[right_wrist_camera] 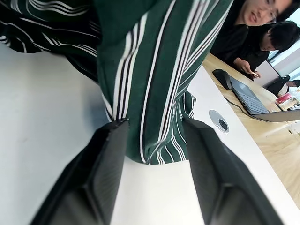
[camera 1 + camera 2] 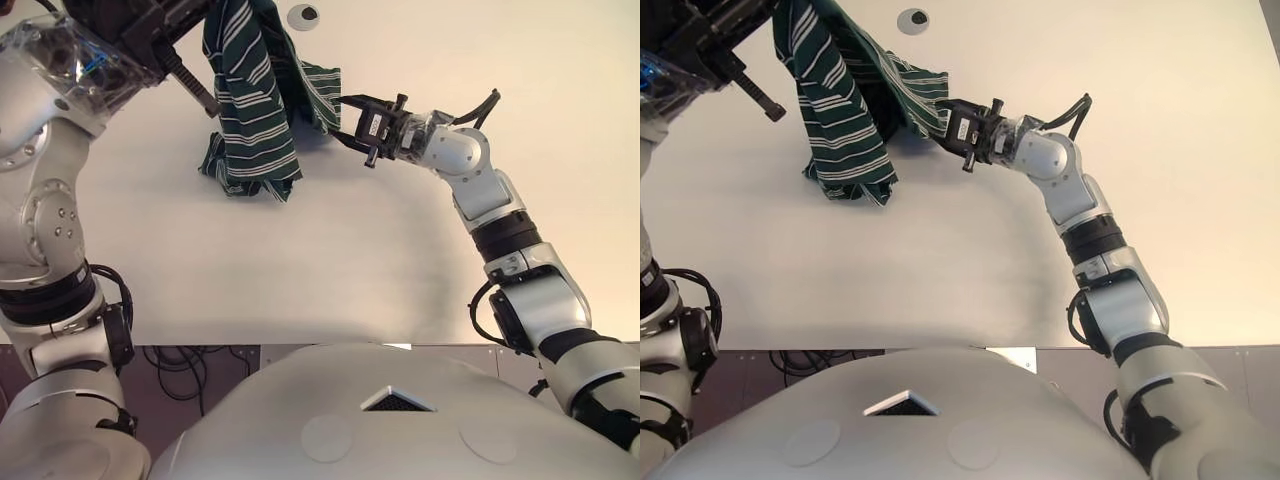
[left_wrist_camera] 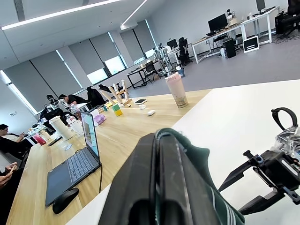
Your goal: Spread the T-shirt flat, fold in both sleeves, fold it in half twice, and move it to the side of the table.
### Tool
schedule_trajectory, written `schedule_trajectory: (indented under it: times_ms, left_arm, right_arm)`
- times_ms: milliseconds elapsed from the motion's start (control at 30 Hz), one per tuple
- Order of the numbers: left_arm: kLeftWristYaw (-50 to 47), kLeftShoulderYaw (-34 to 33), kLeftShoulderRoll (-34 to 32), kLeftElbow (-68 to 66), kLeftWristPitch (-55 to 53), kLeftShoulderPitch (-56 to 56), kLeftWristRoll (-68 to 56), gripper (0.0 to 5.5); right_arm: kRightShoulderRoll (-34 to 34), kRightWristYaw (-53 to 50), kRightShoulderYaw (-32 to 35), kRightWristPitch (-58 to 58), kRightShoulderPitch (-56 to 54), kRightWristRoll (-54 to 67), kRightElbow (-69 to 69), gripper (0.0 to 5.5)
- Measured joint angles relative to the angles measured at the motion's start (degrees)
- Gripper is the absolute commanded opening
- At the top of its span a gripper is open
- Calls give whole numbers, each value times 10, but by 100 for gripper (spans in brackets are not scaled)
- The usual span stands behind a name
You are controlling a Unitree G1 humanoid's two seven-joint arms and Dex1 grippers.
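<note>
Held aloft at 11 o'clock over the table [image 2: 300,260]: T-shirt [image 2: 250,120], dark green with white stripes. Pinched at its top end by the left gripper [image 3: 158,140], fingers closed on the cloth. Lower end bunched on the tabletop. At 3 o'clock of the hanging cloth: right gripper [image 2: 345,118], fingers spread, a striped fold between them, not clamped. At 12 o'clock, just beyond the shirt: round cable port [image 2: 303,14].

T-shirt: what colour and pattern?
The T-shirt is dark green with thin white stripes, clearest in the right wrist view.
</note>
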State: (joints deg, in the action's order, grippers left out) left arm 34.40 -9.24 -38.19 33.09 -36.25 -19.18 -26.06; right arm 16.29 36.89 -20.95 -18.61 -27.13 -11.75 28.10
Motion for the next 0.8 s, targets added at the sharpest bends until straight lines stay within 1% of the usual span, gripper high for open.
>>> schedule_trajectory:
  times_ms: [200,300,367,433,467,600,667,800]
  left_arm:
    - [5,0,-4,-12,0,-14,-4,0]
    - [5,0,-5,-12,-5,-17,-6,0]
    - [5,1,-5,-11,-10,-19,-10,0]
    - [5,1,-5,-11,-11,-24,-12,0]
    - [5,1,-5,-11,-12,-28,-15,0]
    - [5,1,-5,-11,-12,-32,-16,0]
    - [4,1,-5,-11,-12,-32,-17,0]
    - [-2,1,-5,-11,-15,-32,-19,0]
  right_arm:
    - [-1,16,-5,6,35,10,-45,272]
    - [-7,-9,-11,7,36,0,-45,272]
    - [-30,-28,-18,8,36,-2,-43,272]
    - [-46,-43,-21,12,36,-16,-41,245]
    - [-47,-52,-25,13,36,-22,-40,219]
    - [-46,-82,-23,14,33,-37,-33,146]
    - [-45,-85,-20,14,27,-37,-33,128]
    - [-44,-91,-16,13,22,-38,-31,57]
